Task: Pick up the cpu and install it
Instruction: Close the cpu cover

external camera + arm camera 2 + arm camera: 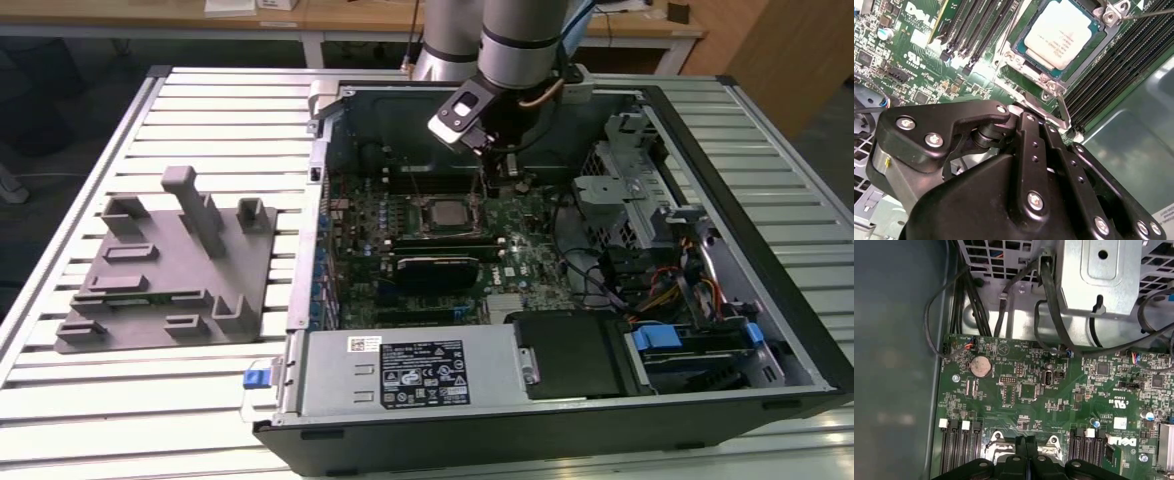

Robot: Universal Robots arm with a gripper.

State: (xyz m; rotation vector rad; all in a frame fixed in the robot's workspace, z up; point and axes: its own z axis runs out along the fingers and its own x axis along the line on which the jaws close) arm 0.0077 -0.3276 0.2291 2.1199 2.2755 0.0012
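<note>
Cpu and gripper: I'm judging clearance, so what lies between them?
In the second wrist view, the socket's frame edge and thin lever lie between cpu and gripper.

Chip point(1064, 32) sat in socket point(1013, 56), just beyond gripper point(1026, 442) tips. Gripper hung over motherboard point(1079, 400) inside case point(534, 440). Tray point(160, 290) lay on table point(200, 120), outside case, well apart from gripper.

The cpu point(1061, 35) is silvery-white, the board point(1054, 405) green, the gripper point(1026, 442) black, the tray point(140, 315) grey, the case point(534, 440) black, the table point(200, 110) pale grey and ribbed.
</note>
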